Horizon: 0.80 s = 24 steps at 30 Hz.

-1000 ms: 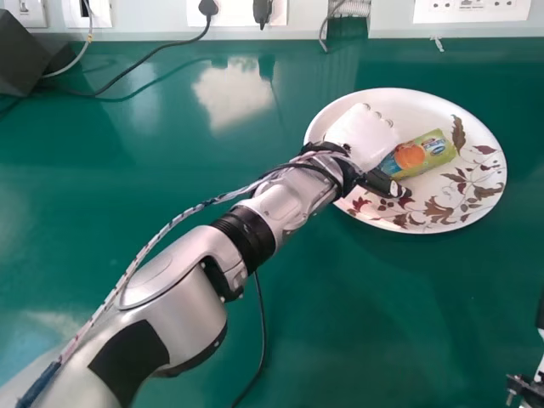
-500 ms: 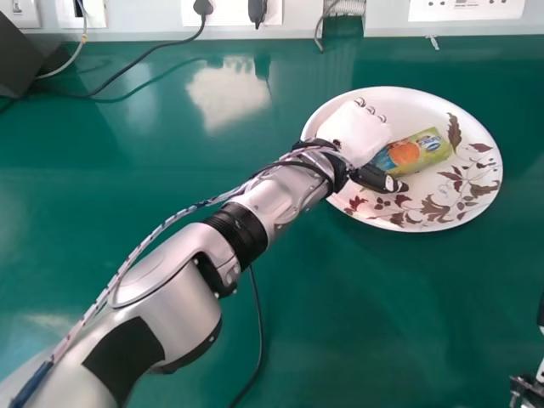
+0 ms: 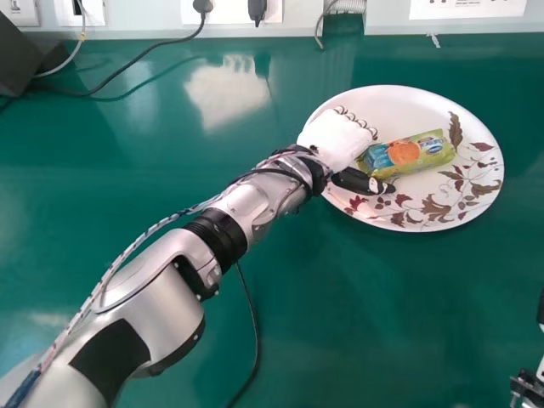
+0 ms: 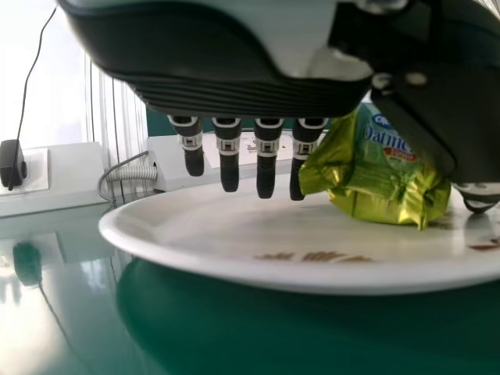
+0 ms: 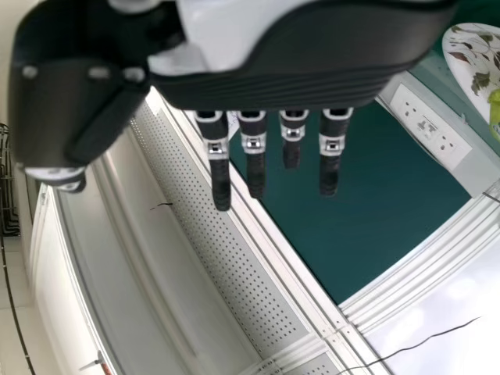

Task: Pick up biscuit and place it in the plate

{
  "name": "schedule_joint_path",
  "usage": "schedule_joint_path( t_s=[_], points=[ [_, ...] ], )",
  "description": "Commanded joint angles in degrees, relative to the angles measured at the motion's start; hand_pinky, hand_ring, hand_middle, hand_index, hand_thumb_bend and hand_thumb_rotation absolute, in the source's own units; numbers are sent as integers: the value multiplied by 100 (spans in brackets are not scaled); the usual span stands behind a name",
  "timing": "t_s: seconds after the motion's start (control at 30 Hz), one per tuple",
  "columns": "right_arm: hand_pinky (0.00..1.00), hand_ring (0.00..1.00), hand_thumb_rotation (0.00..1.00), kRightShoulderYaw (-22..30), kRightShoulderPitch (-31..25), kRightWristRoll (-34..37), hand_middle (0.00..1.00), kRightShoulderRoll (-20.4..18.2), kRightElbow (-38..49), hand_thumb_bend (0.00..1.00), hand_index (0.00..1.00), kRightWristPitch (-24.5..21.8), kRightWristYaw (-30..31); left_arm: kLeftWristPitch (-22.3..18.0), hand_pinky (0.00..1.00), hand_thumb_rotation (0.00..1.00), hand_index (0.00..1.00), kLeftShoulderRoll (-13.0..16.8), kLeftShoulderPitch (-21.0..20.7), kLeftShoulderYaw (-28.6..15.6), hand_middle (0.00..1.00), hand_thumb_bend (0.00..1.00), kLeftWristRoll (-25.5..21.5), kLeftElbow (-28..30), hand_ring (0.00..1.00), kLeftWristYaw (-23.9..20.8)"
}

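In the head view my left hand (image 3: 337, 139) is over the left rim of the white plate (image 3: 408, 110) with the leaf pattern. The biscuit packet (image 3: 410, 153), green and yellow, lies on the plate just right of that hand. Seen from the left wrist, the left hand (image 4: 268, 156) has its fingers straight, and the packet (image 4: 383, 176) stands between fingers and thumb with nothing curled round it. My right hand (image 3: 529, 389) is at the head view's lower right edge; in the right wrist view its fingers (image 5: 255, 152) hang straight.
A green table (image 3: 374, 314) carries the plate. Wall sockets (image 3: 467, 7) and cables line the back, with a dark box (image 3: 19, 55) at the far left. A black cable (image 3: 252, 323) lies on the table beside the left forearm.
My left hand has drawn back leftward from the packet, uncovering more of its left end. The packet lies in the same place on the plate.
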State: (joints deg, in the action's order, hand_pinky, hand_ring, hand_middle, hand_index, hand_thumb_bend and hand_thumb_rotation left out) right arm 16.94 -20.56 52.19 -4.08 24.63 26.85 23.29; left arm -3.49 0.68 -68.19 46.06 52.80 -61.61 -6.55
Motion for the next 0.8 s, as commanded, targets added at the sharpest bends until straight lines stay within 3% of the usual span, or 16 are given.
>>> schedule_joint_path(
  t_s=[0.0, 0.77],
  points=[
    [83, 91, 32, 37, 2, -18, 89, -100, 50, 85, 80, 7, 29, 7, 100, 80, 90, 95, 140, -54, 95, 100, -17, 87, 97, 63],
    [80, 90, 34, -28, -17, -166, 88, -153, 32, 87, 82, 46, 58, -15, 100, 79, 92, 842, 836, -546, 97, 100, -186, 1634, 98, 490]
  ],
)
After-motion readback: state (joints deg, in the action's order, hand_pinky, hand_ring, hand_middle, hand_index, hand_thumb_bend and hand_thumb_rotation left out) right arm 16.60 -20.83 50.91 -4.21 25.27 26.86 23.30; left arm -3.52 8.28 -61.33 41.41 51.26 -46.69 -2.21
